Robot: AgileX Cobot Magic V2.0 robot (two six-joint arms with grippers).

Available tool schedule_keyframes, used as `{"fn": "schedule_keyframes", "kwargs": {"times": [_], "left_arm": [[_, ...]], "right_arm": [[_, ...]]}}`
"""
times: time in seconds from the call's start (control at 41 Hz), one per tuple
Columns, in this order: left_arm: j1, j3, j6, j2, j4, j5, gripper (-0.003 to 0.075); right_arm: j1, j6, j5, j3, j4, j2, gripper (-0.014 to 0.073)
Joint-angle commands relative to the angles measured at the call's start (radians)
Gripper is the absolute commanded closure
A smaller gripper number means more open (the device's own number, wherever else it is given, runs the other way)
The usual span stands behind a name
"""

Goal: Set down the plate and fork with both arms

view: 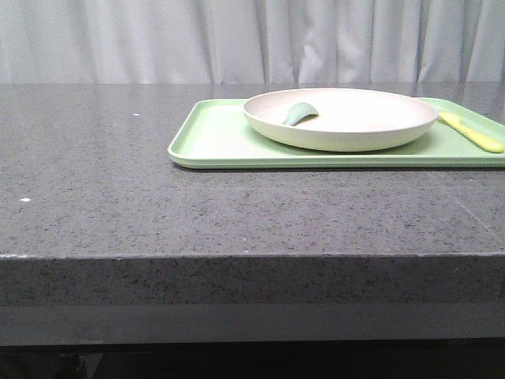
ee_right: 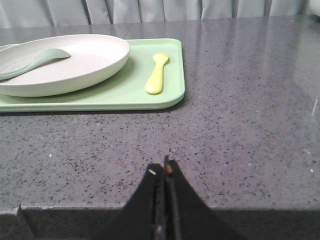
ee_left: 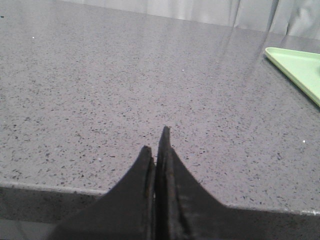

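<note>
Both grippers, left and right, are pinched tight and holding nothing at the table's near edge, while the plate and fork sit on the tray toward the far right, so a clumsy grab might tip the plate.

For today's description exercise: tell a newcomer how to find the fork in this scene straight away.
Start at the light-green tray on the dark speckled table. A cream-white plate fills its middle; the fork lies flat on the tray to the plate's right, apart from it. It is small and pale yellow, unlike the grey-green spoon resting inside the plate.
</note>
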Motion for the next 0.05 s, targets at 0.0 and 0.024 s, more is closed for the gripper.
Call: {"fn": "schedule_keyframes", "kwargs": {"times": [0.0,0.024], "left_arm": [[0.001,0.002,-0.001,-0.019,-0.008,-0.085,0.0738],[0.001,0.002,-0.001,-0.019,-0.008,-0.085,0.0738]], "right_arm": [[-0.002,-0.007,-0.074,-0.004,-0.010,-0.019,0.0661],[-0.002,-0.007,-0.074,-0.004,-0.010,-0.019,0.0661]]}}
